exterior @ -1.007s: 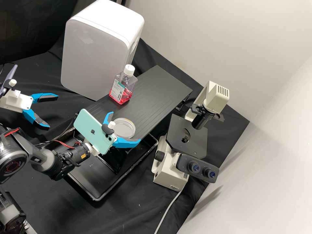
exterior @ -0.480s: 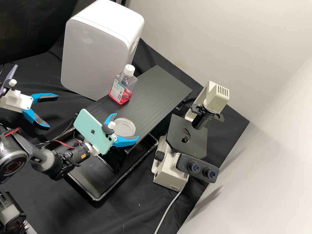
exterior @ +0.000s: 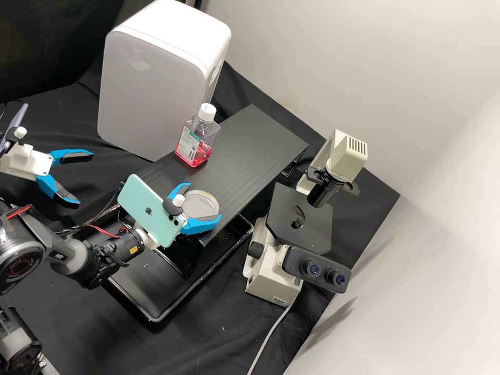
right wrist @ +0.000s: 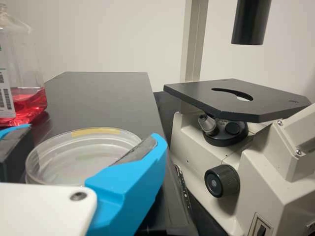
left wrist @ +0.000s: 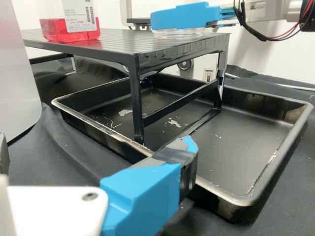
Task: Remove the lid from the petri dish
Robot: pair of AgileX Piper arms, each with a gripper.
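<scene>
Right hand [exterior: 204, 202] pinches the petri dish lid [right wrist: 78, 157], fingers snug on its rim: lift straight up, gently, without dragging the dish [left wrist: 178, 33] off the black stand [exterior: 250, 151].

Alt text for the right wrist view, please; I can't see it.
The right gripper grips the clear petri dish on the black shelf. A flask of red liquid stands farther along the shelf; a microscope stands beside it.
</scene>
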